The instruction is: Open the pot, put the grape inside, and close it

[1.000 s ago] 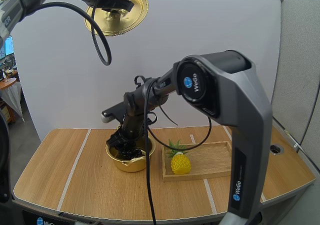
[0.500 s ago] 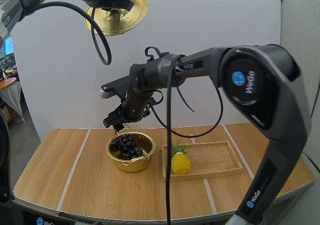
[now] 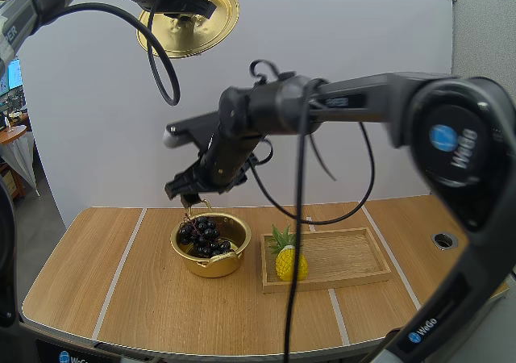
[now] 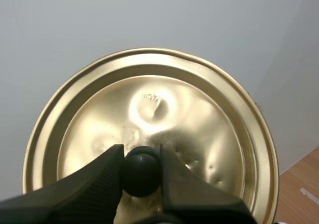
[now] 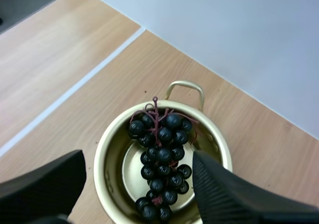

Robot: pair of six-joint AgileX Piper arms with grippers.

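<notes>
From the high view, a round, shiny gold metal pot (image 3: pixel 216 260) sits open on a pale wood-grain table (image 3: pixel 121 286) crossed by thin light stripes. A bunch of glossy, dark round grapes (image 3: pixel 201 234) lies inside the pot. The right gripper (image 3: pixel 187 192) hangs just above the pot's far rim. Just beside the pot is a shallow rectangular wooden tray (image 3: pixel 339 254) holding a bumpy yellow toy pineapple (image 3: pixel 290 262) with green leaves. High above the pot, the left gripper (image 3: pixel 181 4) holds the flat gold lid (image 3: pixel 193 24) up in the air. "WeGo" is printed in white beside a blue dot on the right arm's grey shell.

In the left wrist view, the two ribbed black fingers pinch the lid's smooth black ball knob (image 4: pixel 142 171) between them. The lid has raised rings and a dented, mirror-like centre; a small stamp there gives a size in cm.

In the right wrist view, the fingers stand wide apart over the pot, gripping nothing. The grapes, on a reddish stem, fill the pot's middle, and a thin looped handle (image 5: pixel 184 86) sticks out from the rim.
</notes>
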